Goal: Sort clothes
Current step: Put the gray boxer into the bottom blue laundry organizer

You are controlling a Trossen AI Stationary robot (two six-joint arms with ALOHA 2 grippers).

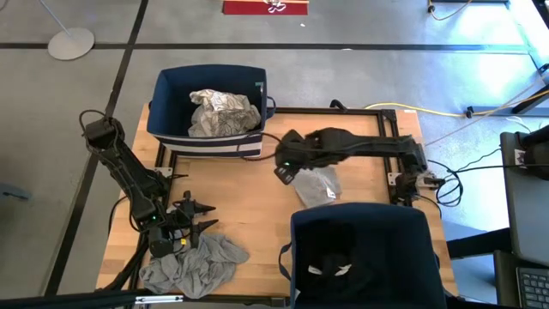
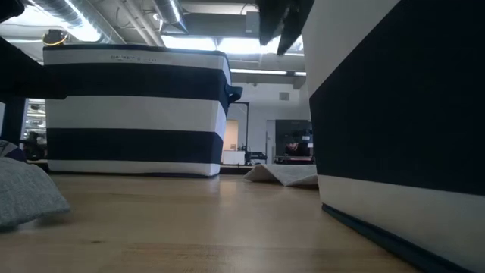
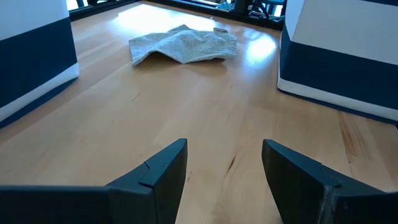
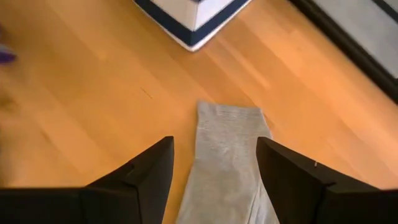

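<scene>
A light grey garment (image 1: 319, 184) lies flat on the table's middle right; it also shows in the right wrist view (image 4: 227, 155) and the left wrist view (image 3: 183, 45). My right gripper (image 1: 283, 172) hangs open above its far left end, clear of it (image 4: 214, 168). A darker grey garment (image 1: 193, 262) lies crumpled at the near left. My left gripper (image 1: 202, 219) is open and empty just beyond it, low over bare wood (image 3: 224, 174). A white patterned garment (image 1: 221, 112) lies in the far bin.
A navy-and-white striped bin (image 1: 210, 81) stands at the table's far edge. A second navy bin (image 1: 360, 215) with dark clothes inside stands at the near right. Bare wood lies between the bins and the two arms.
</scene>
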